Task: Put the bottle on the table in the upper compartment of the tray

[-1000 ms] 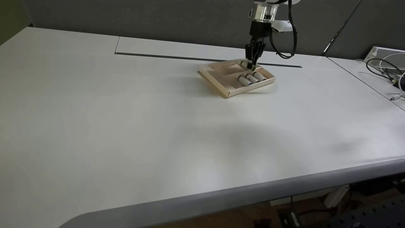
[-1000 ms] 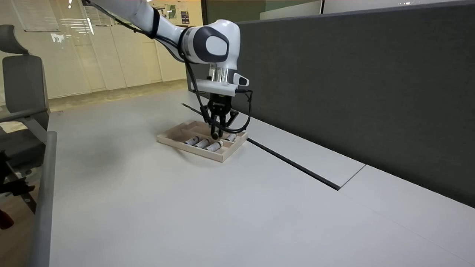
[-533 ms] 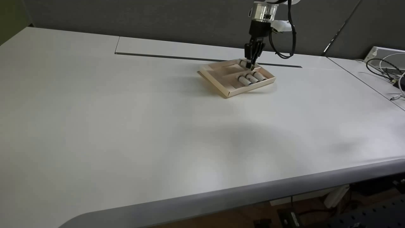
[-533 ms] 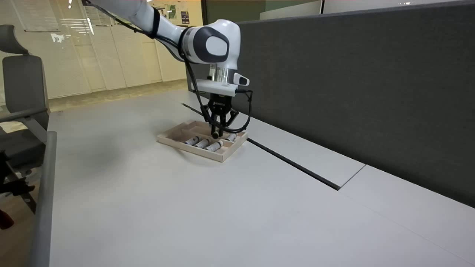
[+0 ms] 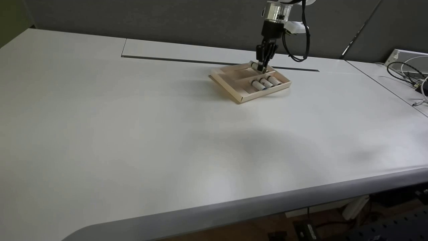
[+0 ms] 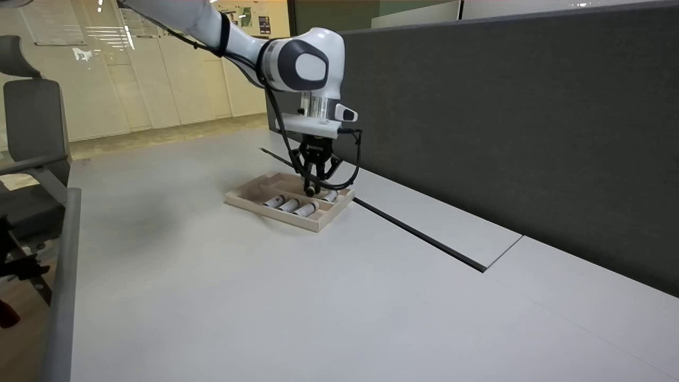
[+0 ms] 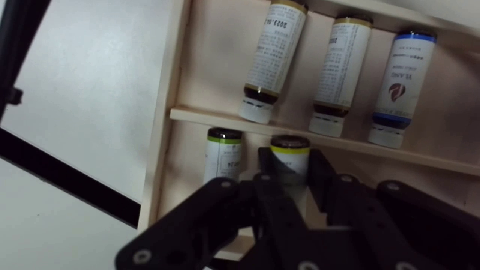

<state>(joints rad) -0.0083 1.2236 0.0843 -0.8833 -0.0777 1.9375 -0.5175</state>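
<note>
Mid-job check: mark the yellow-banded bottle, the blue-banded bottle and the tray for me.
Yellow-banded bottle (image 7: 291, 164): in the wrist view, on its label.
Blue-banded bottle (image 7: 403, 82): in the wrist view, on its label.
Tray (image 6: 286, 217): in an exterior view, on the outer face of its wall.

In an exterior view glare spots the worktop (image 5: 187, 140); in the wrist view, shadow dims the tray (image 7: 157, 150).

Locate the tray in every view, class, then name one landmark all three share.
In an exterior view: the tray, above and right of centre.
In an exterior view: the tray, slightly left of centre.
Wrist view: the tray, middle and right, partly cropped.
Landmark: the row of three bottles.
</note>
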